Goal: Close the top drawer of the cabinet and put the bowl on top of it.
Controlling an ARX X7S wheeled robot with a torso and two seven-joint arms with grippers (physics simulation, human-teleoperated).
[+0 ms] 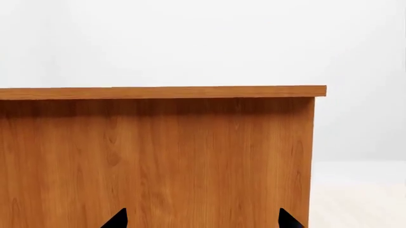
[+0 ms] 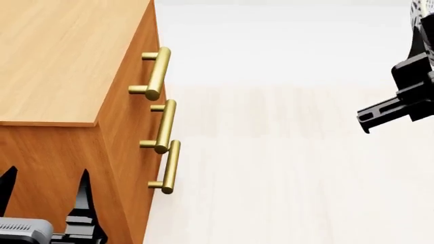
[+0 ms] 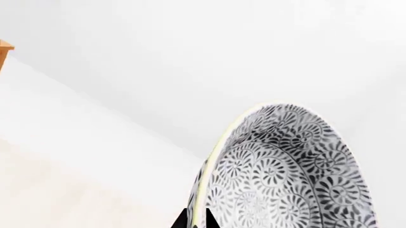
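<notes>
The orange-brown cabinet point(image 2: 61, 61) fills the left of the head view, its flat top bare. Three brass bar handles run down its front. The top drawer point(image 2: 141, 71) looks flush with the two drawer fronts below it. My left gripper point(image 2: 44, 193) is open, its black fingertips spread wide and facing the cabinet's plain side panel point(image 1: 159, 156) well below the top edge. My right gripper point(image 3: 197, 221) is shut on the rim of the bowl point(image 3: 285, 175), white with a dark grey floral pattern, held tilted in the air well to the right of the cabinet. Only a sliver of the bowl point(image 2: 425, 15) shows in the head view.
Pale wood floor point(image 2: 271, 168) spreads in front of the cabinet, between it and my right arm point(image 2: 407, 91). A white wall stands behind. A corner of the cabinet point(image 3: 4, 47) shows at the far edge of the right wrist view.
</notes>
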